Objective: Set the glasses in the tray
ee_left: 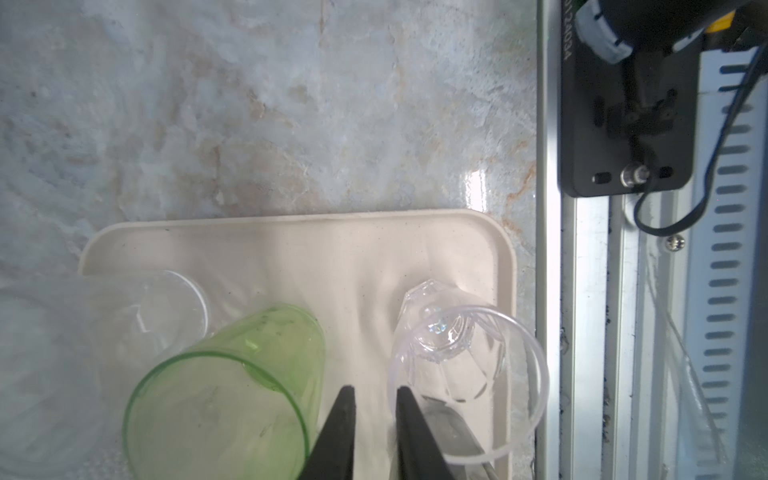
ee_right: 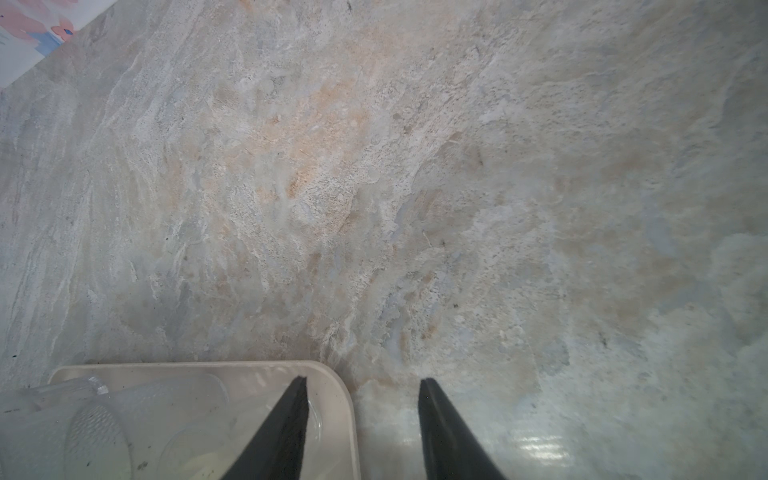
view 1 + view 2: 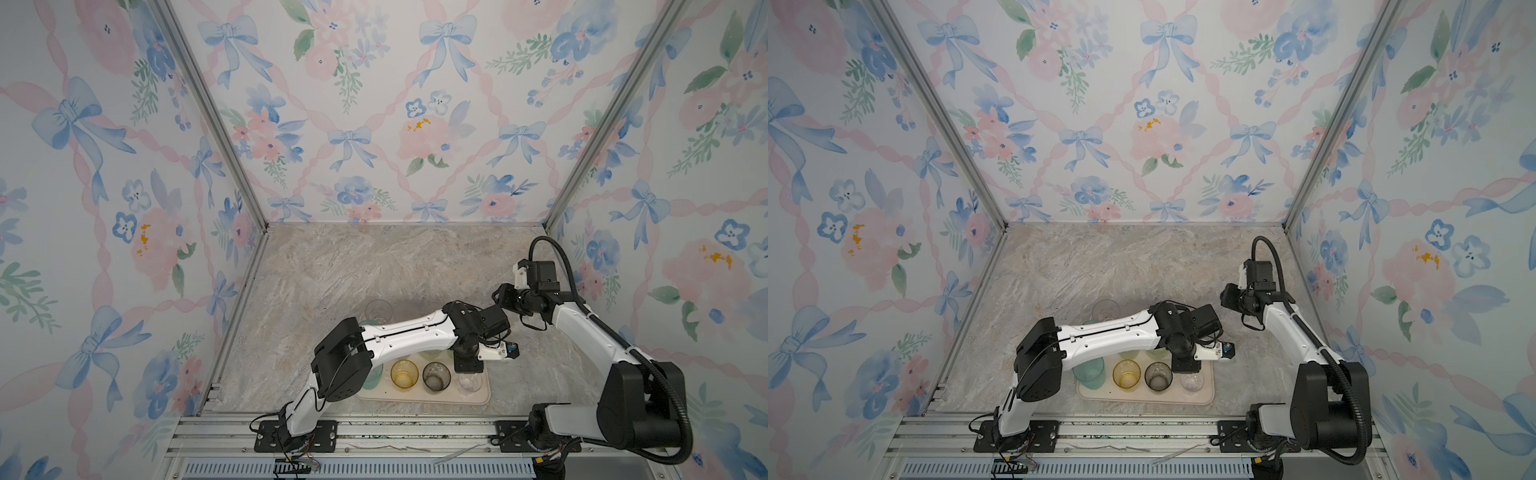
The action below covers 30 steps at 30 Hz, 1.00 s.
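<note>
In both top views the tray (image 3: 419, 400) lies low in the middle of the frame, close to the front rail (image 3: 374, 428). In it I see an amber glass (image 3: 404, 373), a smoky grey glass (image 3: 436, 376) and a clear faceted glass (image 3: 469, 382) in a row, with a teal glass (image 3: 1089, 372) at the left end. My left arm (image 3: 407, 332) stretches across above the tray's far side, and its wrist points down over the faceted glass. One clear tumbler (image 3: 378, 311) stands in the tray's back left corner, above the forearm in the frame.

In the left wrist view the left gripper (image 1: 374, 390) is at the bottom centre. Its jaws stand only narrowly apart. One finger seems to be inside the rim of the faceted glass and the other outside, and bare tray shows between them, so I judge that they clamp nothing. I think this is the release step. Next I must rise straight up, because a green tumbler (image 1: 224, 395) is just beside the outer finger and a sideways pull can tip either glass.

In the right wrist view the right gripper (image 2: 362, 386) is at the bottom, jaws wide and empty, over a corner of the tray. It hangs near my path, so I would keep it apart.
</note>
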{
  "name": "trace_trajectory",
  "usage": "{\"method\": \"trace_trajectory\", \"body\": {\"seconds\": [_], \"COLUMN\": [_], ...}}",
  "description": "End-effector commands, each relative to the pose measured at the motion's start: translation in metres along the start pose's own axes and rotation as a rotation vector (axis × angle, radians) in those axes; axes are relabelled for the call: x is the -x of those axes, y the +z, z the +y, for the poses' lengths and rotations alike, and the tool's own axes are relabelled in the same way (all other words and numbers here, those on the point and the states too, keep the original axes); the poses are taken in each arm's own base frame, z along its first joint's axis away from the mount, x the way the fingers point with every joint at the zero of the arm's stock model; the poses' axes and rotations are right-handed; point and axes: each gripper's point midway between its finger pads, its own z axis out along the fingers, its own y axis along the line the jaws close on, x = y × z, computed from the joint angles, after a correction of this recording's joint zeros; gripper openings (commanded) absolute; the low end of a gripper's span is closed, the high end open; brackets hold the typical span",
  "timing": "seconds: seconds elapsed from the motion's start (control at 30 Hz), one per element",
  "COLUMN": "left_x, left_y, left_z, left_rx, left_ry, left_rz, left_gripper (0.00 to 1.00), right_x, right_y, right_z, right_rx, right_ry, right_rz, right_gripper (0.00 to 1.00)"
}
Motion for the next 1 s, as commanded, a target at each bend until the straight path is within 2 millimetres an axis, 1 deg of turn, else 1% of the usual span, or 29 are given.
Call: {"method": "trace_trajectory", "body": {"seconds": [0.0,0.1,0.23,0.3,0.4,0.5,0.6,0.67,0.7,0.77,0.8,0.87,0.93,0.97], "left_x": [0.006,0.008,0.012,0.011,0.003,-0.018,-0.051,-0.082,-0.096,-0.133,-0.15,-0.193,-0.232,-0.253], "left_y": [-0.029,-0.044,-0.084,-0.107,-0.142,-0.174,-0.202,-0.221,-0.226,-0.245,-0.252,-0.269,-0.279,-0.291], "left_z": [0.007,0.014,0.034,0.05,0.077,0.112,0.153,0.182,0.19,0.211,0.217,0.23,0.234,0.235], "left_rx": [0.005,0.008,0.046,0.085,0.144,0.236,0.364,0.474,0.511,0.609,0.648,0.775,0.911,1.01], "left_ry": [0.009,-0.003,-0.041,-0.073,-0.142,-0.245,-0.383,-0.492,-0.534,-0.647,-0.694,-0.802,-0.87,-0.907], "left_rz": [-0.057,-0.097,-0.206,-0.266,-0.369,-0.448,-0.5,-0.529,-0.54,-0.584,-0.605,-0.648,-0.675,-0.688], "left_gripper": [0.21,0.21,0.2,0.2,0.21,0.22,0.22,0.22,0.23,0.24,0.24,0.26,0.33,0.36], "right_x": [0.002,0.002,0.002,0.002,0.003,0.004,0.005,0.007,0.008,0.01,0.011,0.013,0.015,0.016], "right_y": [0.002,0.002,0.002,0.002,0.002,0.001,-0.001,-0.003,-0.003,-0.005,-0.006,-0.007,-0.008,-0.008], "right_z": [-0.002,-0.002,-0.002,-0.002,-0.001,-0.001,0.0,0.0,0.0,0.0,0.0,-0.001,-0.002,-0.002], "right_rx": [0.004,0.005,0.004,0.004,0.006,0.008,0.006,0.005,0.004,0.002,0.0,-0.007,-0.01,-0.01], "right_ry": [0.002,0.002,-0.002,-0.004,-0.005,-0.008,-0.02,-0.028,-0.029,-0.034,-0.036,-0.04,-0.04,-0.038], "right_rz": [0.001,0.002,0.002,0.003,0.001,-0.002,-0.006,-0.013,-0.015,-0.024,-0.027,-0.034,-0.038,-0.042], "right_gripper": [0.48,0.48,0.48,0.49,0.49,0.49,0.49,0.49,0.49,0.49,0.49,0.49,0.5,0.5]}}
